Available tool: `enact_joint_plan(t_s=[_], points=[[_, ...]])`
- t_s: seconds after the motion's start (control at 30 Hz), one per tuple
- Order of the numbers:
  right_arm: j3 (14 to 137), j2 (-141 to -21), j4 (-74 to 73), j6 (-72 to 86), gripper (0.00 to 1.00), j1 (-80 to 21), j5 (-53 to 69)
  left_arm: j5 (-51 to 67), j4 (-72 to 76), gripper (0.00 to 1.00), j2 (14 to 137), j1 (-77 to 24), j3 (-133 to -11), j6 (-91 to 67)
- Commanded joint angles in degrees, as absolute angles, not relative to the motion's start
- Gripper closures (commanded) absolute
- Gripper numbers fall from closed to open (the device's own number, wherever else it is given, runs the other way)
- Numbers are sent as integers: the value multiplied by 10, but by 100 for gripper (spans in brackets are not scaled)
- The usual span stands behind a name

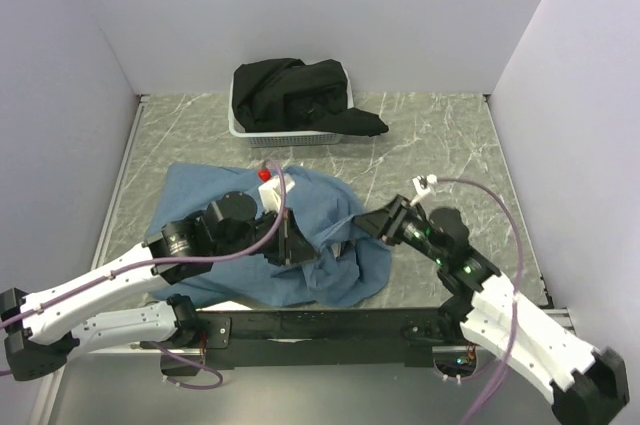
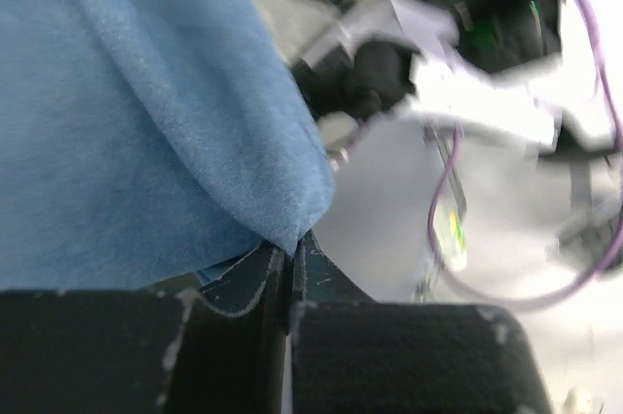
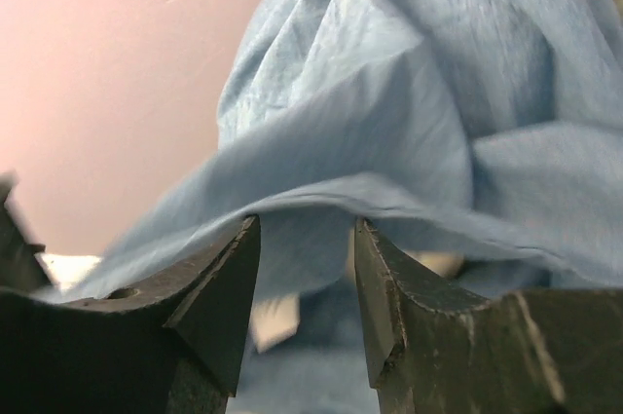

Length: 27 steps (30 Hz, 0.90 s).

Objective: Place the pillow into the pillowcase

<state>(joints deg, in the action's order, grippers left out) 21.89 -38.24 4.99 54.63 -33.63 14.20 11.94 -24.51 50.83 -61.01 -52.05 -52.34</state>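
A: Surface is a grey marbled table (image 1: 440, 145) with pale walls on three sides. What do you have at the far edge?

B: A white basket (image 1: 250, 131). A black cloth (image 1: 300, 90) is heaped in it and spills over its right rim.

A: Where is the pillowcase?

B: The pillowcase (image 1: 200, 195) lies rumpled at mid-table, on the near side of the basket and apart from it. It is flatter on the left and bunched into folds on the right. Both your arms reach in over that bunched part, their ends near each other.

A: What is your left gripper doing?

B: The left gripper (image 2: 290, 256) has its jaws pressed together, with a corner fold of the blue fabric pinched between the tips. In the left wrist view the cloth spreads up and to the left from that pinch.

A: And your right?

B: The right gripper (image 3: 307, 234) has its fingers apart with a moderate gap. A hem of the pillowcase runs across just above both tips. Nothing is clamped, and I cannot tell whether the hem touches the fingers.
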Motion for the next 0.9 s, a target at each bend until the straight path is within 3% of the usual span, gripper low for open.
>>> enact_joint_plan(t_s=[0.0, 0.13, 0.37, 0.63, 0.87], points=[[151, -269, -26, 561, 48, -343, 116, 49, -254, 93, 519, -565, -562, -570], [112, -172, -69, 570, 50, -360, 141, 68, -225, 92, 527, -534, -570, -584], [129, -102, -130, 529, 51, -407, 108, 84, -215, 92, 566, -510, -598, -572], [213, -161, -125, 459, 46, -455, 77, 209, -122, 94, 731, -487, -653, -548], [198, -227, -102, 466, 40, -559, -6, 238, -99, 97, 840, -487, -732, -536]])
